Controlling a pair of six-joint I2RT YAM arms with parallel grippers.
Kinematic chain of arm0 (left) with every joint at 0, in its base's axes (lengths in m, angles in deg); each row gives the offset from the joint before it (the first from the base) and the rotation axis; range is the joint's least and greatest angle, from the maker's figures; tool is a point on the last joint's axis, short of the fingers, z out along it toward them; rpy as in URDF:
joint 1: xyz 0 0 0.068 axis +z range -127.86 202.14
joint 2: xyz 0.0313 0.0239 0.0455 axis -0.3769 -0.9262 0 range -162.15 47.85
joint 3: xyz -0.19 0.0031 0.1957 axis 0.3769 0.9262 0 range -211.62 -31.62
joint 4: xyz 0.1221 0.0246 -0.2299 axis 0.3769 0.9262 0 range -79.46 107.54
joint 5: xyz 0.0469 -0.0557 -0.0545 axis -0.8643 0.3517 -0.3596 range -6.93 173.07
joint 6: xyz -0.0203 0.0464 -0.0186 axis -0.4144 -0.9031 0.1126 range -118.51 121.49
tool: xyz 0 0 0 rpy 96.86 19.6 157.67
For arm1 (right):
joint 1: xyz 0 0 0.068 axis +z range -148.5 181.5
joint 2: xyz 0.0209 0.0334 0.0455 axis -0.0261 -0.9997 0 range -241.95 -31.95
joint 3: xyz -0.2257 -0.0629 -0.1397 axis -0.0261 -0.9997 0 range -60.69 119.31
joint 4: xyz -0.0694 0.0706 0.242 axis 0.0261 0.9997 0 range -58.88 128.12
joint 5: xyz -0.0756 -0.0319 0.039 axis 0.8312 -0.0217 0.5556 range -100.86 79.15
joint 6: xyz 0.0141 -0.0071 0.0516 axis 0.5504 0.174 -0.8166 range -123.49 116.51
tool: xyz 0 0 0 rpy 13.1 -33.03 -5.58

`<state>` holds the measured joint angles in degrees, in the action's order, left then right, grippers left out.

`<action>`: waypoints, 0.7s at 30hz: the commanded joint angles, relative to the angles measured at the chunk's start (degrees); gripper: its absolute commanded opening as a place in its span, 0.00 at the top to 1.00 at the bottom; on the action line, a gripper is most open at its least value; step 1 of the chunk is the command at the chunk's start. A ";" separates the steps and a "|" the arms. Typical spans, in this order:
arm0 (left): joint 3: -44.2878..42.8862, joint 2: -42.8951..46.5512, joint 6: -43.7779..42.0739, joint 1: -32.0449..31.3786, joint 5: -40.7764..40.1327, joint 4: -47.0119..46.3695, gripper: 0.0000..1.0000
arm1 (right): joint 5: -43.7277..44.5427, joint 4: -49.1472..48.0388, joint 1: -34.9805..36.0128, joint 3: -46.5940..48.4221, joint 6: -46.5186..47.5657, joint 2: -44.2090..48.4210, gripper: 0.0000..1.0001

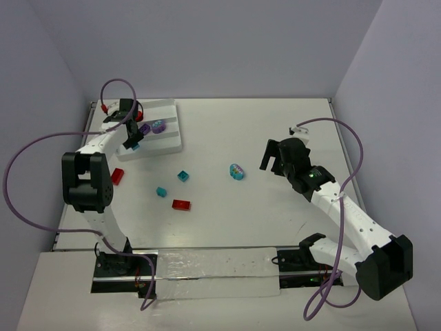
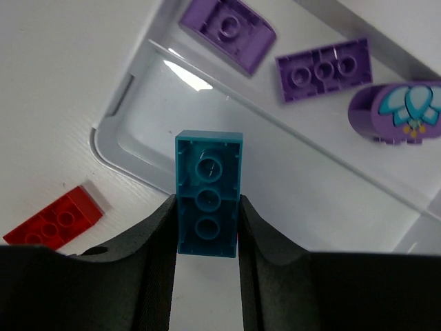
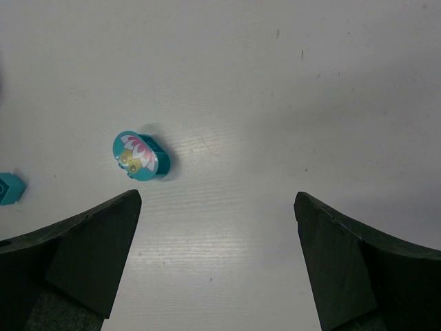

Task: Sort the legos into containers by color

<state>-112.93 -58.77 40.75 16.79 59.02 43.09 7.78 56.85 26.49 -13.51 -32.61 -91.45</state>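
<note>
My left gripper [image 2: 207, 231] is shut on a teal lego [image 2: 208, 196], gripping its long sides with its underside tubes facing the camera. It hangs over the corner of the white containers tray [image 2: 289, 186], above a compartment with no bricks in it. Past a rib lie two purple legos [image 2: 229, 31] [image 2: 324, 69] and a rounded purple piece with a teal flower [image 2: 400, 110]. From above, the left gripper [image 1: 132, 142] is at the tray's [image 1: 171, 143] near left corner. My right gripper [image 3: 217, 200] stands open over bare table, a rounded teal piece [image 3: 141, 156] ahead to its left.
Loose on the table are two red legos [image 1: 117, 176] [image 1: 181, 204], two teal ones [image 1: 182, 176] [image 1: 161, 192] and the rounded teal piece [image 1: 236, 172]. A long clear strip with black clamps [image 1: 207, 272] lies along the near edge. Walls close three sides.
</note>
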 commanded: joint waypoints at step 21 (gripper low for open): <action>-1.96 -3.45 3.53 4.66 1.64 -3.81 0.34 | 0.68 -2.18 0.52 0.72 0.56 -1.14 0.00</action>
<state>-113.57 -63.98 44.51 21.13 60.17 40.72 7.82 56.85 26.49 -13.51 -32.37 -92.32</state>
